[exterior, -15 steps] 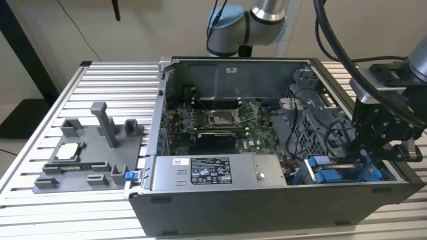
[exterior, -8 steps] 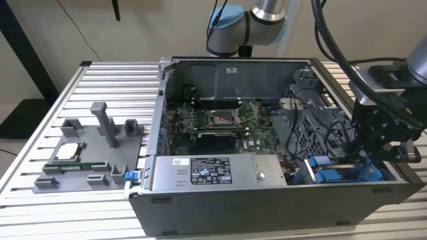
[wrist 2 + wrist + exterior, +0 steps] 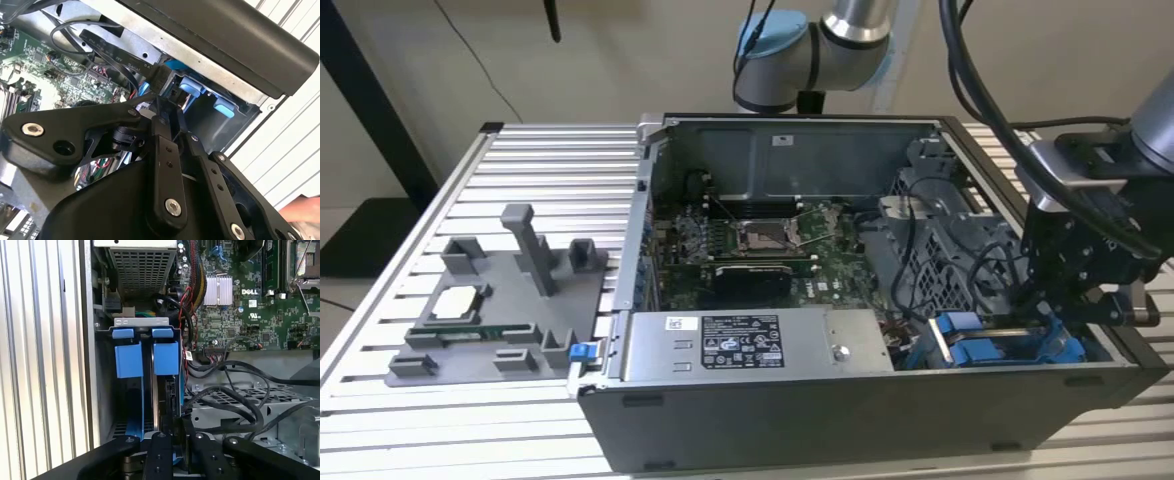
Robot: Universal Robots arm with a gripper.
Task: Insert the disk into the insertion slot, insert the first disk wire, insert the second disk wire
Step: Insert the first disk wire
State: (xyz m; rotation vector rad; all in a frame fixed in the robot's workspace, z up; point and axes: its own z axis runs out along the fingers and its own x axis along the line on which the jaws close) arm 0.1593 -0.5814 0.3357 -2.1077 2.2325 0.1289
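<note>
Gripper (image 3: 159, 104) seemingly pinches disk wire (image 3: 120, 55) at disk (image 3: 166, 386).

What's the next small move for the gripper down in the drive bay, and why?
Probably ease the black connector straight toward the disk. The gripper seems to pinch it right by the bay, and the disk already sits in the insertion slot.

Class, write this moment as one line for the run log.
gripper at insertion slot | disk appears seated in slot | black wire connector at gripper tip
</note>
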